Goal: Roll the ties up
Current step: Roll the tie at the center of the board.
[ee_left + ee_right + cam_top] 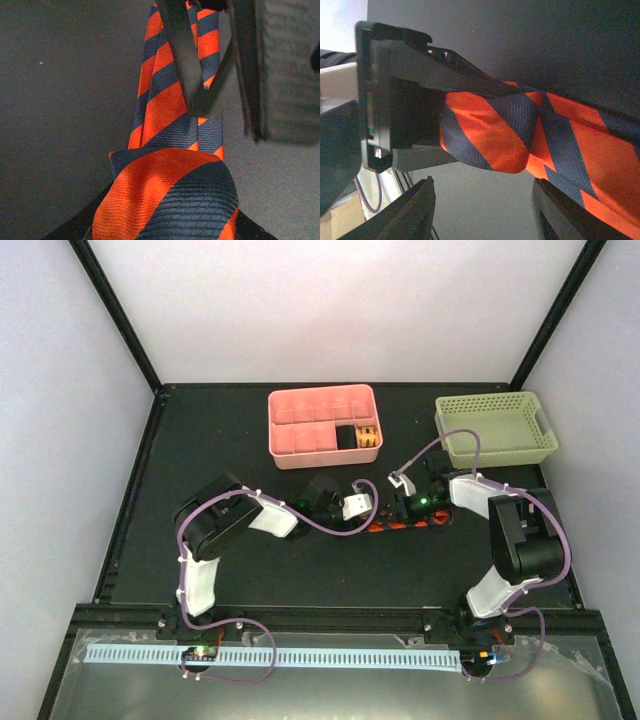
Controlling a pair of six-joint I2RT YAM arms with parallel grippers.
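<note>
The orange-red tie with navy stripes (400,527) lies flat on the black table between the two arms. Its near end is rolled into a short bundle (170,200). My left gripper (162,232) is shut on that bundle, one dark finger on each side. In the right wrist view the same roll (490,130) sits between the left gripper's fingers (460,80). My right gripper (482,210) stands open just beside the roll, with only bare table between its fingers. From above, the left gripper (358,506) and right gripper (408,502) face each other over the tie.
A pink tray (322,392) with dividers stands behind the grippers and holds a rolled tie (367,437) in a right-hand cell. A pale green basket (497,427) sits at the back right. Black frame posts rise at the table's back corners.
</note>
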